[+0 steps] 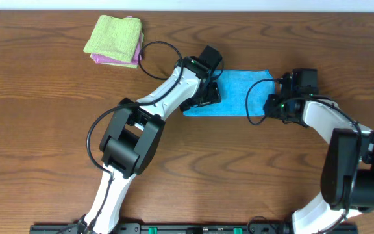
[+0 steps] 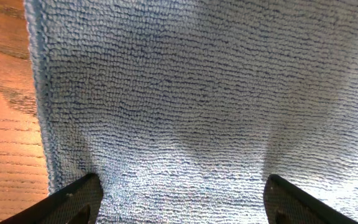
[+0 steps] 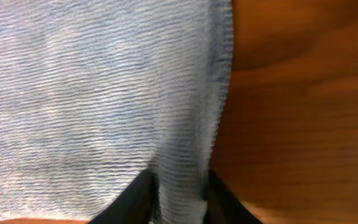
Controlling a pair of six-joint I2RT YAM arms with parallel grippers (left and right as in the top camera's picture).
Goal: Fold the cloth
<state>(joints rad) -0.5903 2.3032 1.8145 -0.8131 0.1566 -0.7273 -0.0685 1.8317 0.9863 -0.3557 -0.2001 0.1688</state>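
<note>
A blue cloth [image 1: 239,91] lies on the wooden table, a flat strip between my two grippers. My left gripper [image 1: 208,91] sits on its left part. In the left wrist view the fingers [image 2: 182,202] are spread wide with the blue cloth [image 2: 197,93] flat between and under them. My right gripper [image 1: 279,103] is at the cloth's right edge. In the right wrist view its fingers [image 3: 178,196] are closing on a ridge of the blue cloth [image 3: 92,93] near the hemmed edge.
A folded stack of a yellow-green cloth [image 1: 114,36] on a pink one [image 1: 112,60] lies at the back left. Black cables loop over the table near each wrist. Bare wood [image 3: 303,124] shows right of the cloth's edge.
</note>
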